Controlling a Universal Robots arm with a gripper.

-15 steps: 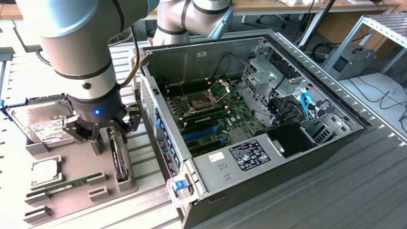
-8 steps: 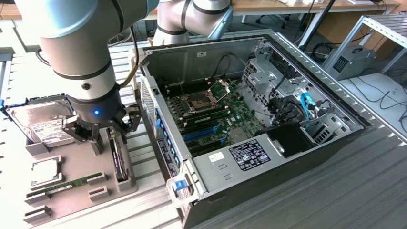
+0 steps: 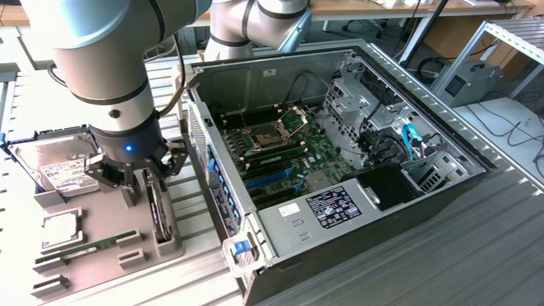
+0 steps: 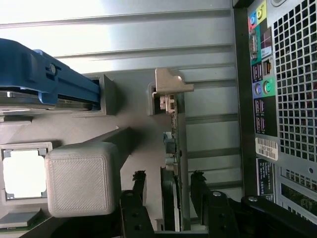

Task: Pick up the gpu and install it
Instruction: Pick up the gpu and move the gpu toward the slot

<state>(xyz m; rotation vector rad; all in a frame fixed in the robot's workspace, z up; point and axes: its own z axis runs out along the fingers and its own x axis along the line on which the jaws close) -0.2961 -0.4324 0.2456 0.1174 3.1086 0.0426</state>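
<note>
Jaws apart: the gripper [image 3: 136, 173] hangs open in the left half of the exterior view, under the grey-and-blue arm [image 3: 102, 64], its dark fingers straddling the top edge of the gpu [image 3: 157, 213] without closing on it. The gpu stands on its long edge in a slot of the grey tray [image 3: 102, 268], a thin dark strip running nearly straight down the frame, just beside the open computer case [image 3: 340, 159]. Left of it on the tray sits the silver hard drive [image 3: 58, 167] with its white label, and lower down lies the green memory stick [image 3: 85, 247]. Over to the wrist view: the gripper [image 4: 168, 177] shows one black finger [image 4: 139, 187] on each side of the card, with a sliver of gap between each finger and the gpu [image 4: 173, 148]. Edge-on here, the card is a narrow dark line with small components along it, ending in a pale metal bracket [image 4: 171, 82]. The case's rear panel [image 4: 277, 99], with ports and a perforated grille, lies to one side of the card. A blue frame [image 4: 44, 74] and a grey ribbed block [image 4: 81, 178] lie to the other.
</note>
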